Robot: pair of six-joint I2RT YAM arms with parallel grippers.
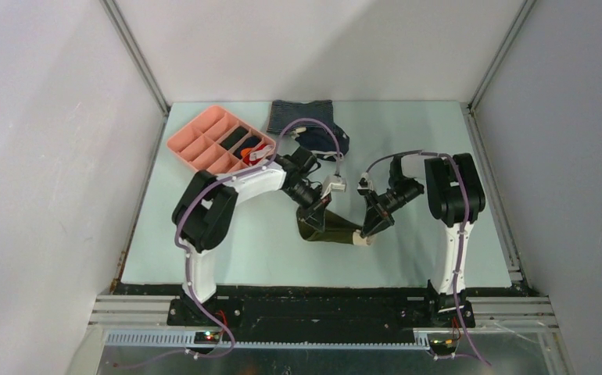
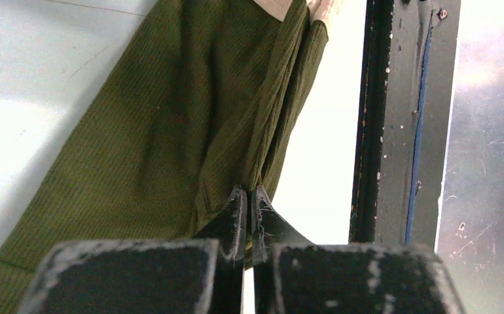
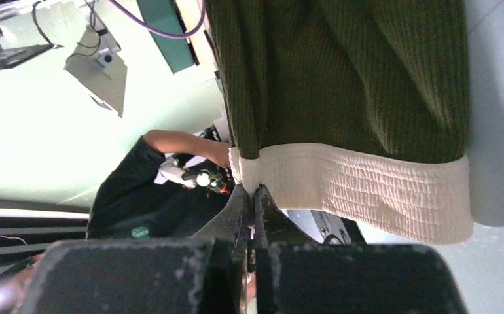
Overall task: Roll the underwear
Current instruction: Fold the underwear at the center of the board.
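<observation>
The underwear [image 1: 327,227] is dark olive-green ribbed cloth with a cream waistband. It hangs stretched between my two grippers, just above the table's middle front. My left gripper [image 1: 319,208] is shut on its green edge; the left wrist view shows the cloth [image 2: 171,124] pinched at the fingertips [image 2: 249,196]. My right gripper [image 1: 370,231] is shut on the cream waistband [image 3: 367,190], pinched between its fingertips [image 3: 254,193], with the green cloth [image 3: 341,72] spreading beyond.
A pink divided tray [image 1: 221,141] with small items sits at the back left. A blue-grey striped garment [image 1: 298,116] and a navy white-trimmed garment [image 1: 325,141] lie at the back middle. The table's black front rail [image 2: 374,124] lies close ahead of the left gripper.
</observation>
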